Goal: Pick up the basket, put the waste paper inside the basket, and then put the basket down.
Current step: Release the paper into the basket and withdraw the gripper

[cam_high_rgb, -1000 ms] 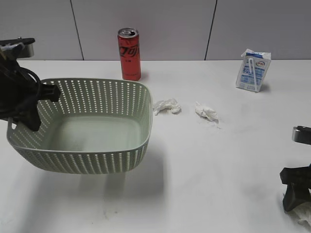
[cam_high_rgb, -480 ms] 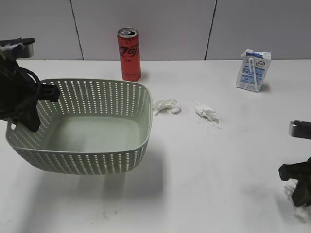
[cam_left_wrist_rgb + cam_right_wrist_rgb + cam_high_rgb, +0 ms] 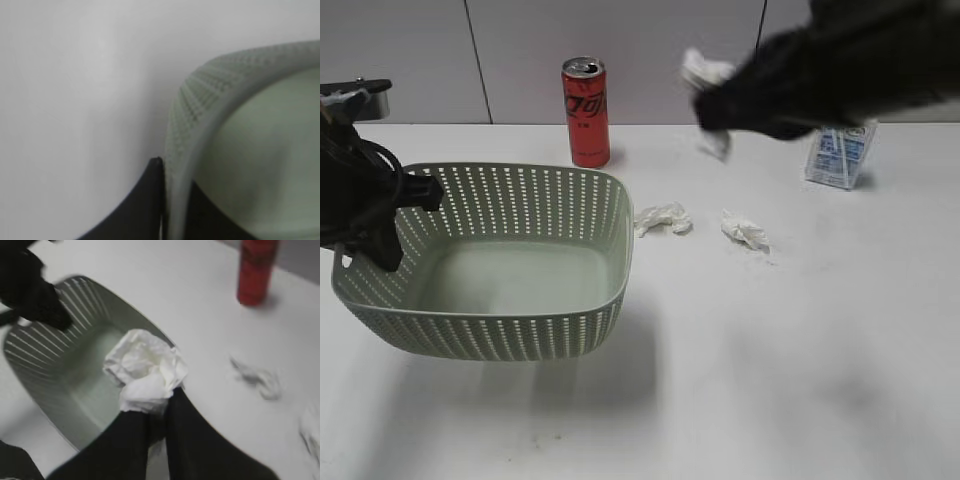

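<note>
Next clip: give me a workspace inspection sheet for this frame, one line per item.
Surface: white table, faint smudges.
Job's things: basket held off the table, shadow beneath it, empty inside. One paper wad gripped in the air; two loose wads on the table right of the basket.
Clutter: red can upright behind the basket; drink carton at far right.
Grippers: left claw clamped over the basket's rim; right claw shut on the wad, blurred.
Cables: black cable looping on the left arm.
Surroundings: grey panelled wall.
</note>
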{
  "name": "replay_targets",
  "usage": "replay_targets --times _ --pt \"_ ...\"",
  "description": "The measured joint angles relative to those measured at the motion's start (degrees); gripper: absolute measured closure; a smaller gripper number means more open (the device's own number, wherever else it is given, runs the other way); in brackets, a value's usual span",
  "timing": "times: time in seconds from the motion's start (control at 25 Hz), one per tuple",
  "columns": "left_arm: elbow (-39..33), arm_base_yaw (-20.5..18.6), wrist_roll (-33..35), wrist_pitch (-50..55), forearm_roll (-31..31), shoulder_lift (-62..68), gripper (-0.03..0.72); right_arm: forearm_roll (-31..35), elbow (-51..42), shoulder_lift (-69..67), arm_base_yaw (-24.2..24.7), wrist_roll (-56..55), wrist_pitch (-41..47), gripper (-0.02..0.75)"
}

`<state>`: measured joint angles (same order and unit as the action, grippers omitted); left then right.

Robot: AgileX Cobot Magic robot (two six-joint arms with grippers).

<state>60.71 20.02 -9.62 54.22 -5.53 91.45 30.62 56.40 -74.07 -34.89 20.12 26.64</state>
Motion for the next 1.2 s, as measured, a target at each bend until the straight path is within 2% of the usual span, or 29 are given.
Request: replay_targets --times 0.16,0.24,0.32,0.4,0.52,0.56,0.64,0.76,0.88,1.04,1.2 --pt "0.00 0.00 0.00 0.34 -0.09 0.00 0.683 0.18 9.62 -7.26 -8.83 3.31 -1.63 0.694" --pt "0.00 0.00 0.00 0.82 -0.10 0.00 0.683 0.06 13.06 -13.07 -11.13 3.63 -1.81 0.692" --pt "0.00 0.00 0.00 1.21 -0.26 0.00 0.683 0.06 15.53 -18.45 -11.77 3.73 -1.45 0.659" --pt "0.00 0.00 0.00 1.51 -1.07 0.00 0.683 -0.03 18.05 -23.29 -11.82 3.78 0.38 0.556" --pt "0.00 0.00 0.00 1.45 -2.40 0.00 0.683 -0.40 21.78 -29.19 -11.82 3.78 3.87 0.276" --pt "0.00 0.00 0.00 1.45 -2.58 0.00 0.683 -0.40 22.80 -30.20 -11.82 3.78 4.94 0.209" --pt "0.00 0.00 0.00 1.45 -2.69 0.00 0.683 -0.40 24.77 -31.17 -11.82 3.42 6.69 0.121" --pt "0.00 0.00 0.00 1.51 -2.76 0.00 0.683 -3.54 27.76 -31.12 -11.31 0.05 9.15 0.111" --pt "0.00 -0.06 0.00 1.71 -2.83 0.00 0.683 -10.40 33.36 -31.12 -7.93 -9.24 17.37 0.159" --pt "0.00 -0.42 0.00 1.65 -2.83 0.00 0.683 -10.14 39.57 -32.84 2.74 -13.19 27.79 0.188" --pt "0.00 -0.54 0.00 1.26 -2.83 0.00 0.683 -9.49 40.36 -38.49 11.94 -13.50 30.49 0.190"
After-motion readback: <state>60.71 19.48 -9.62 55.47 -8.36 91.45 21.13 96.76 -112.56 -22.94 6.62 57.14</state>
